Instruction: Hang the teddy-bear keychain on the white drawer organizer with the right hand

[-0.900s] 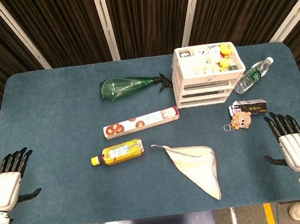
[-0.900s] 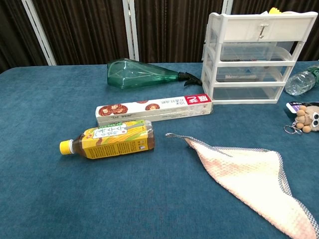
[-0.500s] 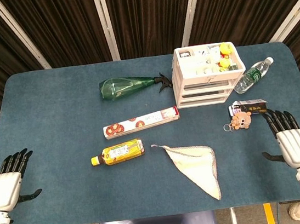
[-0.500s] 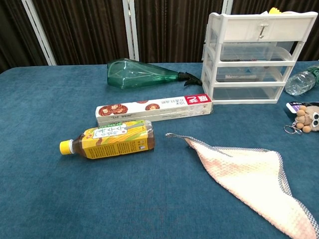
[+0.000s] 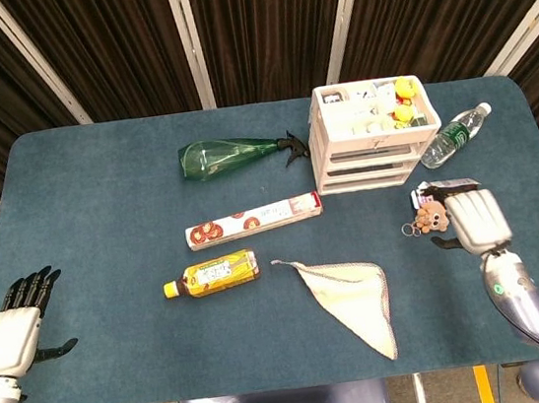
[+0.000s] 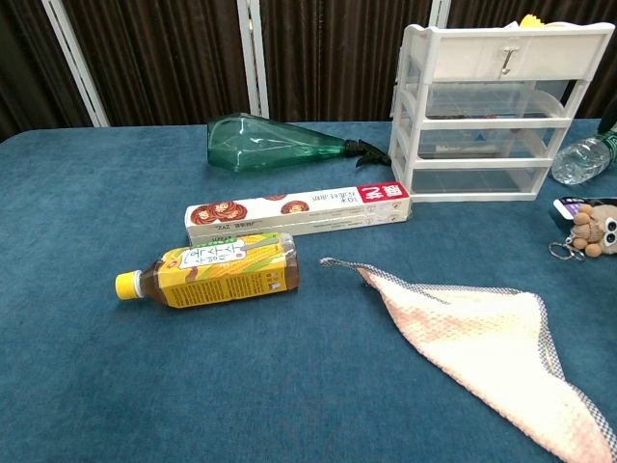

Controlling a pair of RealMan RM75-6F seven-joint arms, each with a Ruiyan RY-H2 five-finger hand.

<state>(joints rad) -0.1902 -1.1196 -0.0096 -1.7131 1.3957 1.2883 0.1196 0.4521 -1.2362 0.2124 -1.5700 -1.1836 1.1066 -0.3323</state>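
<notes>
The teddy-bear keychain (image 5: 432, 218) lies flat on the blue table, its ring toward the left; it also shows at the right edge of the chest view as the keychain (image 6: 595, 230). My right hand (image 5: 477, 219) hovers just right of the bear, back up, fingers half closed and holding nothing. The white drawer organizer (image 5: 371, 138) stands behind the bear; the organizer (image 6: 501, 106) carries a small hook on its top drawer front. My left hand (image 5: 13, 330) hovers open at the table's near left corner.
A green spray bottle (image 5: 234, 154), a long wrap box (image 5: 252, 221), a yellow tea bottle (image 5: 211, 274) and a cloth (image 5: 351, 295) lie mid-table. A water bottle (image 5: 455, 135) lies right of the organizer. A dark small box (image 5: 447, 188) sits partly under my right hand.
My right hand has moved from the near right table edge forward and left, ending beside the bear. The bear and the left hand have stayed put.
</notes>
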